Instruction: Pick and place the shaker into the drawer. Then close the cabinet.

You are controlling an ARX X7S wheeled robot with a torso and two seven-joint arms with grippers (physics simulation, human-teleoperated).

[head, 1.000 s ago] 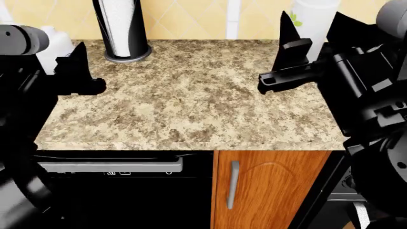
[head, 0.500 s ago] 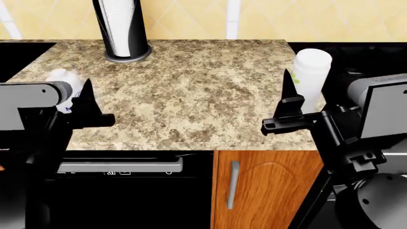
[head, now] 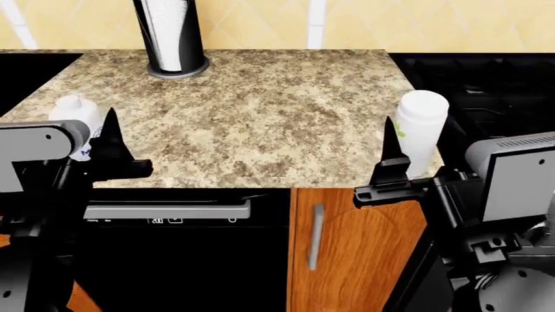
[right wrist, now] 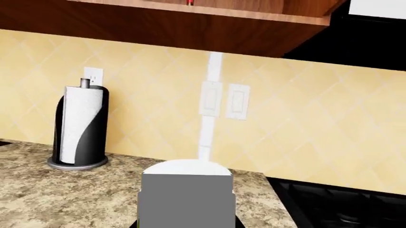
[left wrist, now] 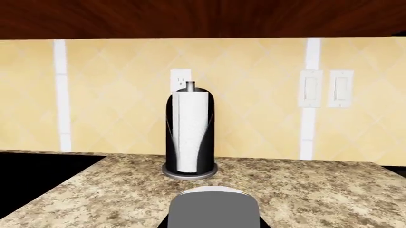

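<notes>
A tall white container with a green mark, which I take for the shaker point(head: 422, 130), is held upright in my right gripper at the counter's right edge. Its rounded top point(right wrist: 186, 167) peeks over the grey housing in the right wrist view. My right gripper point(head: 388, 148) hovers near the counter's front edge, fingers pointing up, holding it. My left gripper point(head: 111, 135) hangs at the counter's front left, holding a small white bottle point(head: 71, 112) with a blue label. Both grippers show side-on, so the gap between their fingers is hidden. The drawer is out of view.
A black paper towel holder point(head: 170, 36) stands at the back of the granite counter point(head: 260, 117). Below the counter are a black dishwasher point(head: 173, 260) and a narrow wooden door point(head: 347, 260) with a silver bar handle. A dark stovetop point(head: 494, 84) lies to the right.
Both arms have dropped from over the counter towards its front edge. The head view has shifted, so the white container now shows fully.
</notes>
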